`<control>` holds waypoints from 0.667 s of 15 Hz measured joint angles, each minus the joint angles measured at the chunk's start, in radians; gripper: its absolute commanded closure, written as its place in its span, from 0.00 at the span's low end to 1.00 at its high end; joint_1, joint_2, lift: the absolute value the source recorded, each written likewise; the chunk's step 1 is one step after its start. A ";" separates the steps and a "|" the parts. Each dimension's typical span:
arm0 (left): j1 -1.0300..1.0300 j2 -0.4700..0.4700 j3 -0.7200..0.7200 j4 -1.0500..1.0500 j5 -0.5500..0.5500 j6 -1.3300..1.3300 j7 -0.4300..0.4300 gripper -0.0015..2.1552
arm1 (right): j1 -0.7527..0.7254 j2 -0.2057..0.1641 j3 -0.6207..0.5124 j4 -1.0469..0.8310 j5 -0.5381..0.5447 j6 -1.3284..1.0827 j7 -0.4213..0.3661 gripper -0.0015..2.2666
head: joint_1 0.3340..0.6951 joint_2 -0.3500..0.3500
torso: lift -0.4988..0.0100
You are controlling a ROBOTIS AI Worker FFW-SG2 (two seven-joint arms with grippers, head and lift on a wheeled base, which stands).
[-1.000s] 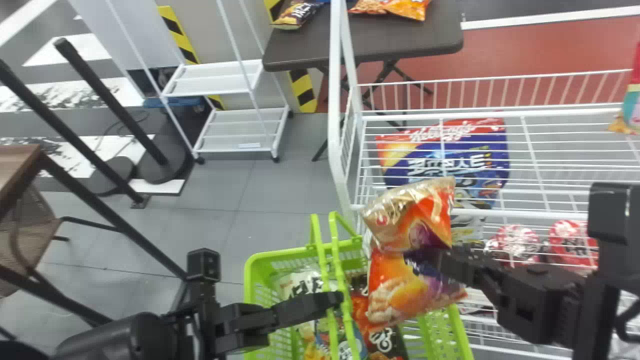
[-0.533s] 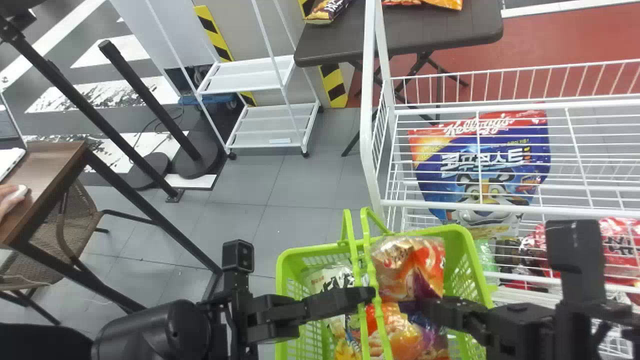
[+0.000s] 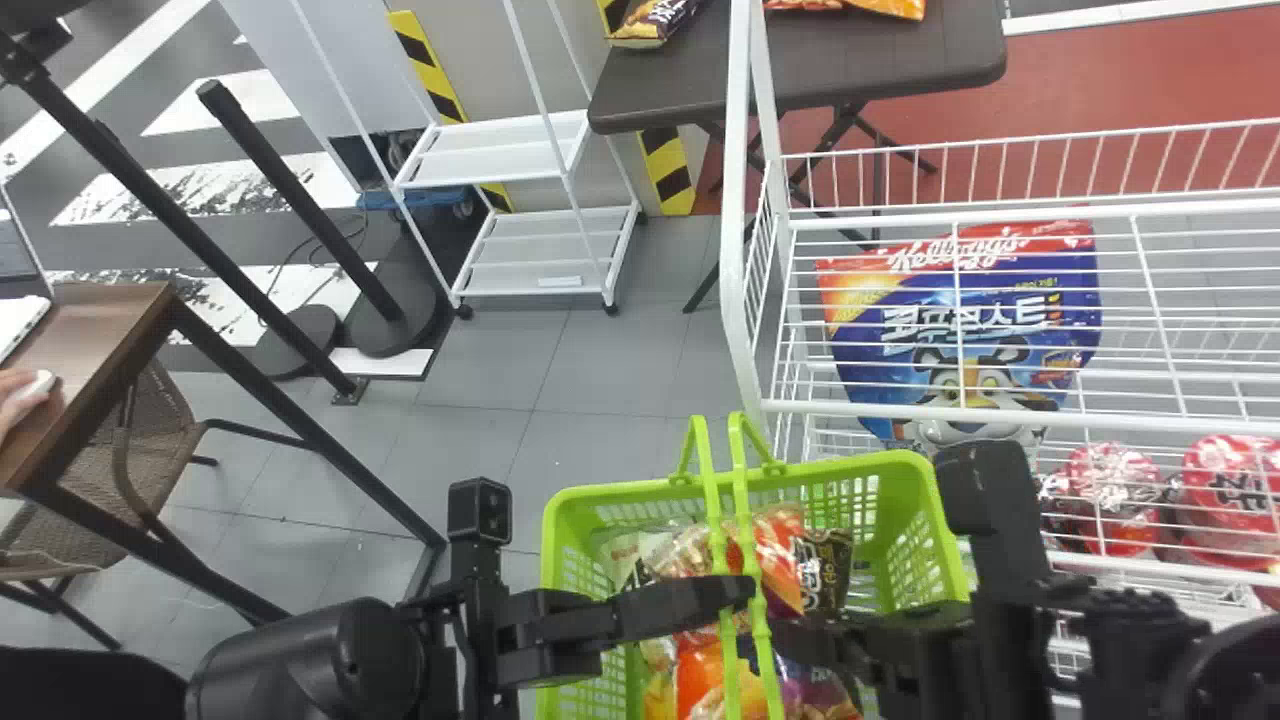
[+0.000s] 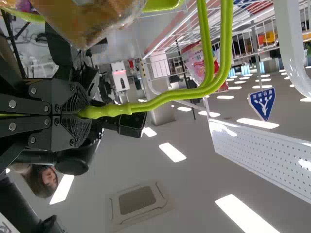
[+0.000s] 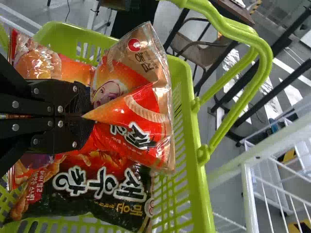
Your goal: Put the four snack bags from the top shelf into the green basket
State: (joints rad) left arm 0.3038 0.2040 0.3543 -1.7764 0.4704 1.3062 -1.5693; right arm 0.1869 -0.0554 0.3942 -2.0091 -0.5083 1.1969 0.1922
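Observation:
My left gripper [image 3: 738, 592] is at the basket's raised handles in the head view; in the left wrist view my left gripper [image 4: 86, 112] is shut on the green handles [image 4: 160, 101]. My right gripper [image 3: 790, 632] is over the green basket [image 3: 620, 492], right of the handles. In the right wrist view my right gripper [image 5: 87, 116] is shut on an orange snack bag [image 5: 141, 116], which lies within the basket walls. A dark-and-red snack bag [image 5: 107, 191] lies beside it. A whitish bag [image 3: 630, 550] is at the basket's left part in the head view.
A white wire shelf [image 3: 930, 408] stands close on the right, with a blue cereal bag [image 3: 960, 320] and red packs [image 3: 1115, 500] on it. Behind are a dark folding table [image 3: 800, 90] with snack bags and a white cart [image 3: 540, 250]. Grey floor lies left of the basket.
The view first swung, shifting the scene right. My right gripper has come down and leftward with the orange bag, from above the basket into it. My left gripper has stayed at the handles.

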 measured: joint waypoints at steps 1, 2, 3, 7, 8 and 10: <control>0.001 0.000 0.003 0.000 0.000 0.000 0.000 1.00 | -0.006 -0.001 0.007 0.007 0.001 -0.013 0.007 0.00 | 1.00 1.00 | 0.98; 0.003 0.000 0.005 0.000 0.001 -0.001 0.000 1.00 | -0.006 -0.005 0.003 0.004 0.002 -0.011 0.016 0.00 | 1.00 1.00 | 0.98; 0.003 0.000 0.006 0.001 0.001 -0.002 0.000 1.00 | 0.000 -0.009 -0.013 -0.010 -0.003 0.005 0.028 0.00 | 1.00 1.00 | 0.98; 0.000 0.000 0.003 0.005 -0.001 -0.003 0.000 1.00 | 0.053 -0.015 -0.184 -0.132 -0.049 0.119 0.091 0.01 | 1.00 1.00 | 0.98; 0.000 0.000 0.002 0.006 -0.001 -0.003 0.000 1.00 | 0.071 -0.015 -0.247 -0.187 -0.052 0.125 0.092 0.01 | 1.00 1.00 | 0.98; 0.000 0.000 0.004 0.007 -0.001 -0.003 0.000 1.00 | 0.086 -0.015 -0.371 -0.255 -0.036 0.095 0.091 0.01 | 1.00 0.93 | 0.98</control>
State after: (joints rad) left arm 0.3036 0.2040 0.3585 -1.7695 0.4693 1.3032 -1.5693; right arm 0.2730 -0.0706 0.0232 -2.2642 -0.5448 1.2917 0.2831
